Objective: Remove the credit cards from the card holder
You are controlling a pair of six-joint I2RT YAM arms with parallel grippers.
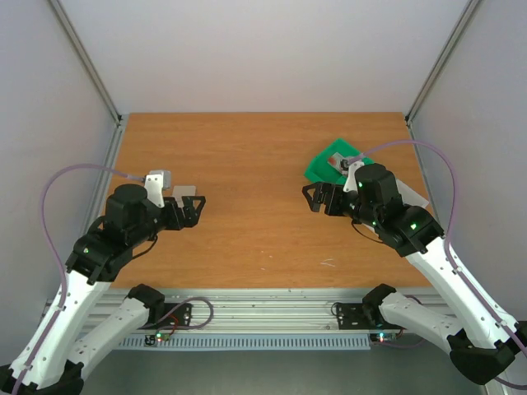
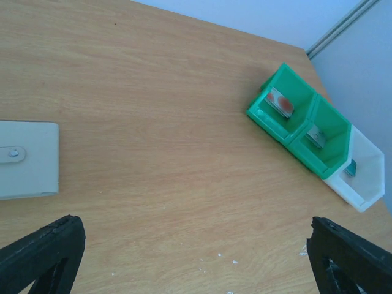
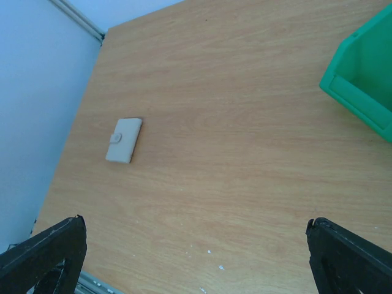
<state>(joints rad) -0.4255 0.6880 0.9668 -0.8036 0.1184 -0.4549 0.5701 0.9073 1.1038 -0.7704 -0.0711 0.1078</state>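
Pale beige and shut, with its tab fastened across the edge, the card holder [image 2: 29, 160] lies flat on the left part of the wooden desk [image 2: 153, 110]. No card shows at its edges. Far across the desk to the right stands the tray [image 2: 264, 119], and each of its three compartments holds one small flat piece: a pinkish-red card [image 2: 280, 102] in the first green one, a grey card [image 2: 315, 136] in the second green one, and a teal card [image 2: 350, 168] in the white end compartment. They are small in view, but they match what the task asks for. So the taking-out looks done, or close to it. Whether anything remains inside the shut holder cannot be told.

Left jaws: wide apart and holding nothing, with their black fingers [image 2: 43, 254] at the two bottom corners of the wrist view. The holder lies just ahead and to one side of them, near but not touching.

Right jaws: also spread wide and holding nothing, with dark fingers [image 3: 352, 257] hanging over bare desk. A corner of the tray is just beside them, and the holder is well apart on the far side.
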